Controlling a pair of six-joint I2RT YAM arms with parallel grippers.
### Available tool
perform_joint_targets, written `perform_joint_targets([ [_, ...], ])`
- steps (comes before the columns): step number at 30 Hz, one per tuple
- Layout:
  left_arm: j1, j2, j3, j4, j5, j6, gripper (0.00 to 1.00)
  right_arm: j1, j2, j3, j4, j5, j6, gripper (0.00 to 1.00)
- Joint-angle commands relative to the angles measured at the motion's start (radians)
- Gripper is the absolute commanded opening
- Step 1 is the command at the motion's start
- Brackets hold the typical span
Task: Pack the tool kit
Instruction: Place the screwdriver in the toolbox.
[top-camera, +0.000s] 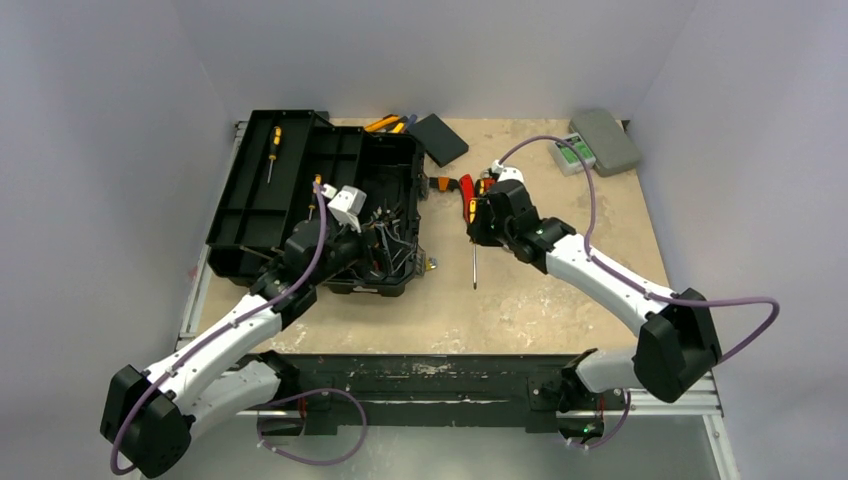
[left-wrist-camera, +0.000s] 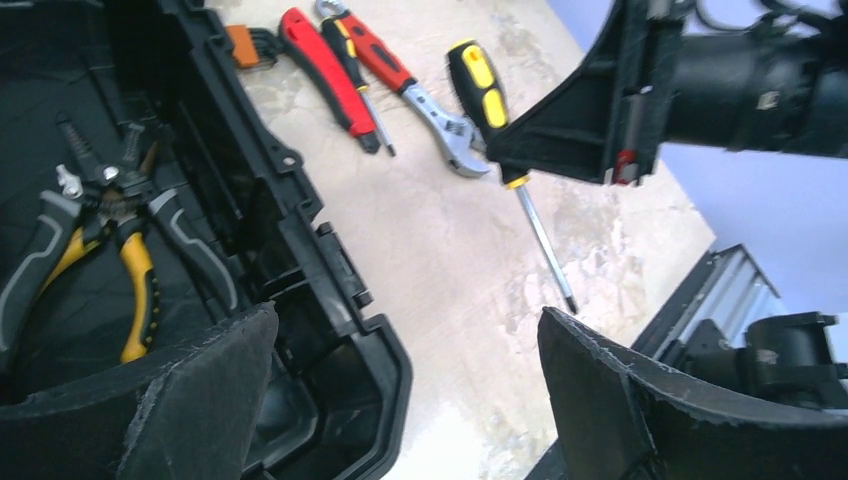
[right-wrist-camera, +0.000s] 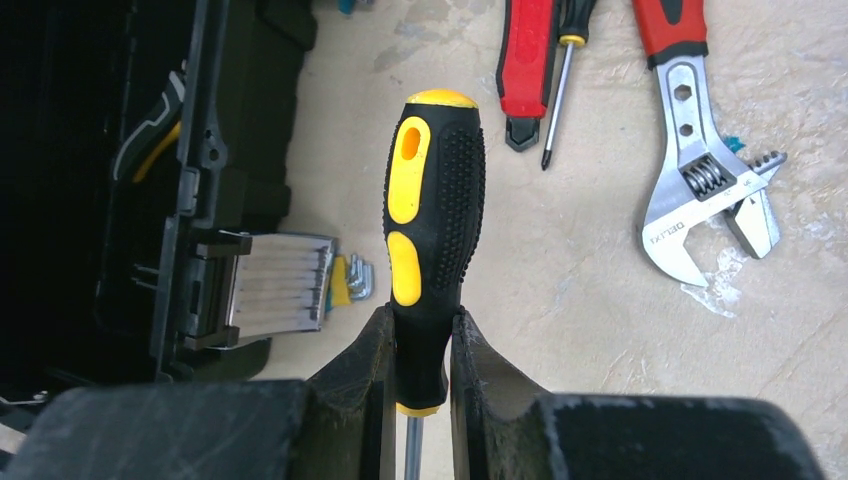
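The black toolbox (top-camera: 330, 190) lies open at the table's left, lid folded out leftward with a yellow-handled screwdriver (top-camera: 272, 150) in it. Yellow-and-grey pliers (left-wrist-camera: 120, 250) lie inside the box. My left gripper (top-camera: 390, 240) (left-wrist-camera: 408, 315) hangs open and empty over the box's near right corner. My right gripper (top-camera: 478, 225) (right-wrist-camera: 420, 330) is shut on the lower handle of a black-and-yellow screwdriver (right-wrist-camera: 430, 200) (left-wrist-camera: 478, 85), shaft pointing toward the table's near edge. Beside it on the table lie a red-handled adjustable wrench (right-wrist-camera: 690, 190), a red-handled tool (right-wrist-camera: 527, 60) and a small screwdriver (right-wrist-camera: 560, 90).
A folding hex-key set (right-wrist-camera: 280, 285) lies against the toolbox's right wall. At the back sit a small flat black box (top-camera: 440, 138), yellow-handled tools (top-camera: 388, 123), and a grey case (top-camera: 604, 140) with a green-labelled device (top-camera: 575, 152). The arms' black base rail (top-camera: 450, 375) runs along the near edge.
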Motion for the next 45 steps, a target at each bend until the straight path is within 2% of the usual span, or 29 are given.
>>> perform_joint_targets([
  [1, -0.001, 0.01, 0.069, 0.014, 0.08, -0.04, 0.98, -0.001, 0.032, 0.054, 0.003, -0.026, -0.009, 0.0],
  [5, -0.001, 0.062, 0.129, 0.012, 0.129, -0.086, 0.97, -0.001, 0.007, 0.049, 0.037, -0.084, -0.005, 0.0],
  [10, -0.003, 0.178, 0.22, 0.054, 0.219, -0.217, 0.94, -0.002, -0.118, -0.054, 0.167, -0.206, -0.03, 0.0],
  [14, -0.01, 0.294, 0.283, 0.129, 0.282, -0.331, 0.89, -0.002, -0.208, -0.136, 0.278, -0.349, -0.064, 0.0],
  [18, -0.029, 0.417, 0.357, 0.146, 0.302, -0.406, 0.83, -0.001, -0.223, -0.151, 0.302, -0.442, -0.101, 0.0],
  [23, -0.037, 0.5, 0.388, 0.258, 0.331, -0.498, 0.74, -0.001, -0.227, -0.16, 0.316, -0.481, -0.095, 0.0],
  [29, -0.038, 0.533, 0.402, 0.266, 0.317, -0.512, 0.62, -0.001, -0.226, -0.159, 0.316, -0.498, -0.095, 0.0],
  [31, -0.038, 0.538, 0.399, 0.275, 0.313, -0.512, 0.52, -0.001, -0.226, -0.157, 0.316, -0.502, -0.096, 0.0],
  [36, -0.037, 0.541, 0.4, 0.32, 0.33, -0.499, 0.03, -0.001, -0.226, -0.161, 0.316, -0.52, -0.093, 0.0],
  [37, -0.036, 0.538, 0.406, 0.307, 0.331, -0.485, 0.0, -0.002, -0.227, -0.161, 0.316, -0.52, -0.093, 0.03],
  [39, -0.034, 0.521, 0.418, 0.26, 0.321, -0.45, 0.0, -0.002, -0.23, -0.161, 0.308, -0.51, -0.099, 0.31],
  [42, -0.034, 0.473, 0.433, 0.167, 0.277, -0.385, 0.0, -0.003, -0.253, -0.173, 0.304, -0.499, -0.098, 0.58],
  [45, -0.03, 0.429, 0.464, 0.044, 0.231, -0.306, 0.0, -0.001, -0.288, -0.189, 0.297, -0.453, -0.092, 0.7],
])
